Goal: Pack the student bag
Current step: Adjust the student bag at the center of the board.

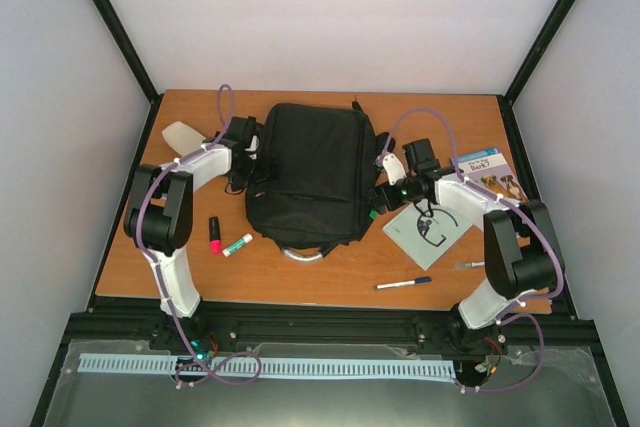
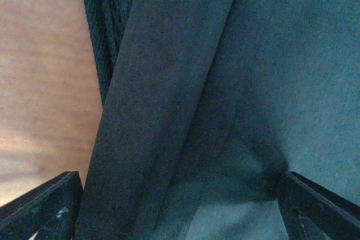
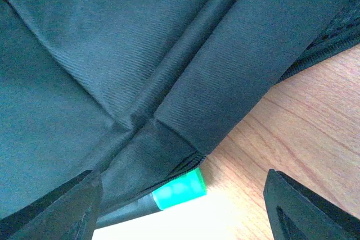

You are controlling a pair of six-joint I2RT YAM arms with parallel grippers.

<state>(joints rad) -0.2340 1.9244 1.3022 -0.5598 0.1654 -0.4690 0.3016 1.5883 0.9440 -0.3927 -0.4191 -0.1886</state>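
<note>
The student bag (image 1: 310,172) is a large black backpack lying flat in the middle of the table, its silvery handle (image 1: 303,255) toward the near edge. My left gripper (image 1: 247,150) is at the bag's left side. In the left wrist view it (image 2: 183,209) stands open over a black strap (image 2: 152,111) and the bag's fabric. My right gripper (image 1: 384,194) is at the bag's right edge. In the right wrist view it (image 3: 183,203) is open too, with a fold of the bag (image 3: 169,82) and a green-capped marker (image 3: 179,189) between its fingers.
A red marker (image 1: 214,234) and a white glue stick (image 1: 238,244) lie left of the bag. A cream pouch (image 1: 183,135) sits at the back left. A white notebook (image 1: 428,224), a dog book (image 1: 490,172) and a blue pen (image 1: 403,283) lie on the right.
</note>
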